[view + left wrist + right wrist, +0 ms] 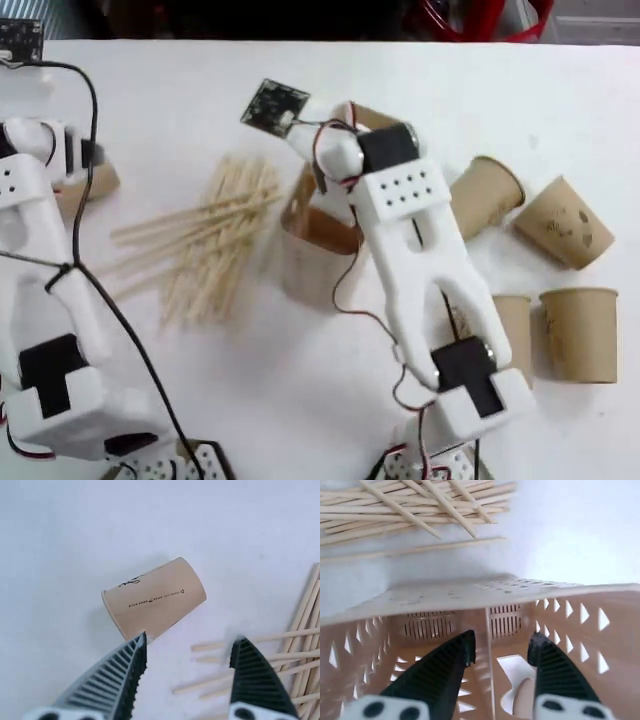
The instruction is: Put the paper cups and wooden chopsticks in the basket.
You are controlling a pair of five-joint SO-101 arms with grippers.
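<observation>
None of the sorting shows as finished: as I judge it, you have five cups and every chopstick left to move. At the far left of the table (520, 90), the first cup (155, 600) lies on its side. Your left pincer (189, 652) hangs just over it with its jaws spread and nothing between them. One tip is close to the cup's wall, but I cannot tell whether it touches. Next along, the chopsticks (200, 245) lie in a loose fan on the table, beside the basket and not in it. The basket (318, 235) sits near the middle. Your right pincer (502, 647) hangs at its mouth, over the inside, jaws apart and empty. A pale shape (515, 680) shows low inside by one tip, and I cannot tell whether that is a cup or part of the basket. To the right, four cups lie well clear of the basket. A second cup (486, 195) and a third cup (566, 222) are farther back. A fourth cup (515, 330) is partly behind the right arm (420, 250), with a fifth cup (580, 335) just beside it.
</observation>
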